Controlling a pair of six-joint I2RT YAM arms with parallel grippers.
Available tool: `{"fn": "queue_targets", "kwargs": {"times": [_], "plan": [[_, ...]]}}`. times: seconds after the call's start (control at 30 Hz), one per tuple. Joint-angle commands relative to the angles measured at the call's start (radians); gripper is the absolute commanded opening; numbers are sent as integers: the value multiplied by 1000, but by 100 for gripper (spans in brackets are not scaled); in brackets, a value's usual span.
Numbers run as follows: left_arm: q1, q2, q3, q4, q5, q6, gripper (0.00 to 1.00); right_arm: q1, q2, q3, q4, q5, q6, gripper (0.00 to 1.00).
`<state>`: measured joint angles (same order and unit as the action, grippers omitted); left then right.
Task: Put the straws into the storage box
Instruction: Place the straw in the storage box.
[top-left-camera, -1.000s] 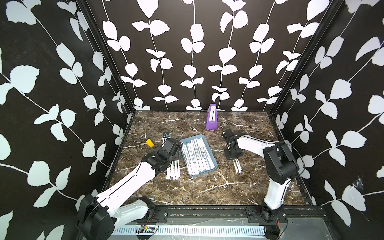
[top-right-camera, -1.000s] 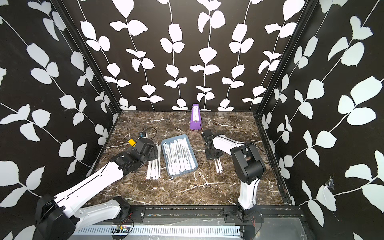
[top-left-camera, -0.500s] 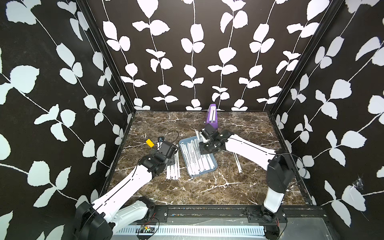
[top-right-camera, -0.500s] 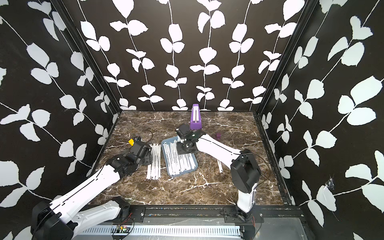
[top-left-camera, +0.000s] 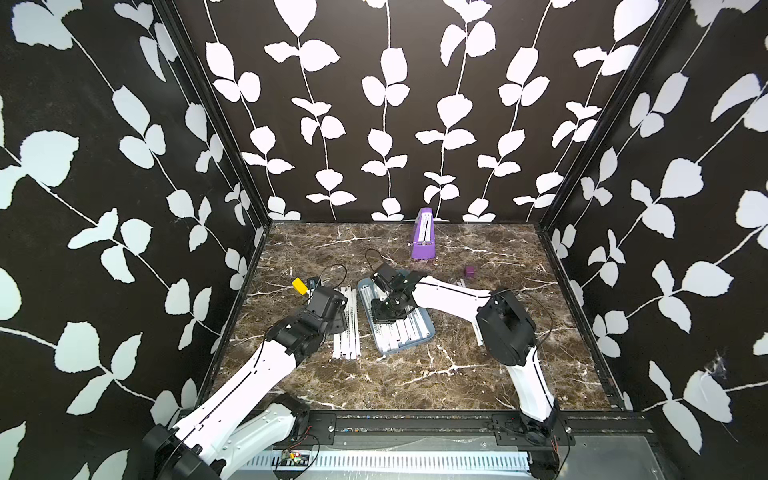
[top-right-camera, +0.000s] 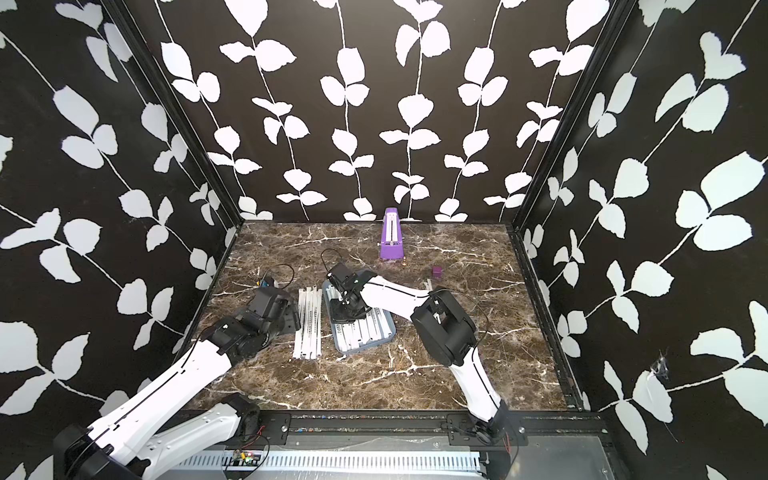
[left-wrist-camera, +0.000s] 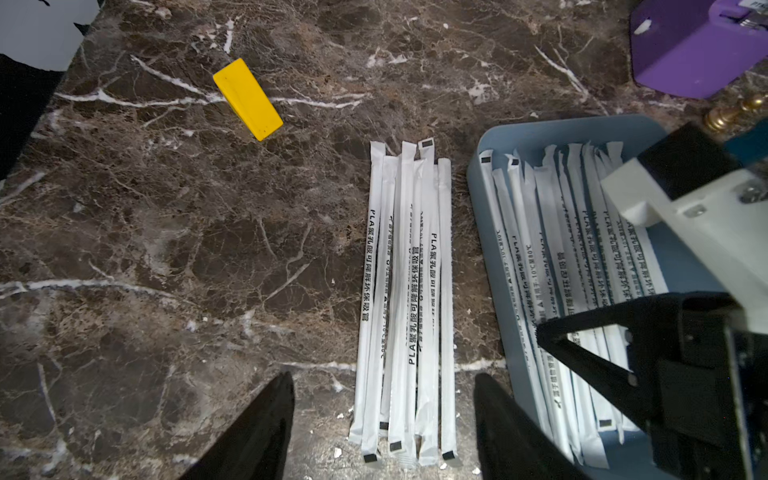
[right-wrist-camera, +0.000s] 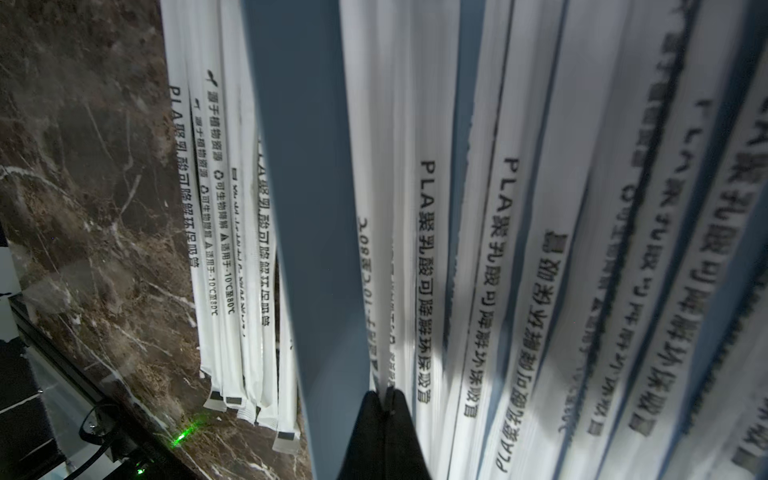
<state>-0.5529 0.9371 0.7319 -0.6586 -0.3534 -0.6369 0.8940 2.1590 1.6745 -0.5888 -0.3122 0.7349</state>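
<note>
At the far left we see a yellow block (top-left-camera: 298, 285) lying on the marble table (top-left-camera: 415, 382). Next comes the left gripper (left-wrist-camera: 382, 380), with its jaws partly open well above the table. A loose bundle of straws (left-wrist-camera: 405, 291) lies flat on the marble. Its near ends lie well below the two fingers, and neither finger seems to touch them. Just beside that bundle, on its right, sits the light-blue box (top-left-camera: 411, 345), with many more straws laid lengthwise inside it. The right gripper (right-wrist-camera: 384, 395) reaches down into the box close to its left wall, its jaws pressed together right over the straws there. A white strip runs up to the tips, but we cannot tell whether they pinch it. Behind the box stands a purple wedge (top-left-camera: 424, 237), and to its right lies a small purple cube (top-left-camera: 470, 271). Past the right arm, the ends of a few more straws show on the table
</note>
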Motion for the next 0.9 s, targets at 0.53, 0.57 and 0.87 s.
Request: {"fn": "queue_targets", "kwargs": {"times": [0.53,0.57,0.87], "plan": [[157,38,-73,54,176,62,50,5,17,85,-32,5,-8,19],[183,43,-78,61,202,76,48,6,9,91,-42,9,-13,20],[311,285,-51,152,401,232,30,-31,-154,49,-89,52,-39,31]]}}
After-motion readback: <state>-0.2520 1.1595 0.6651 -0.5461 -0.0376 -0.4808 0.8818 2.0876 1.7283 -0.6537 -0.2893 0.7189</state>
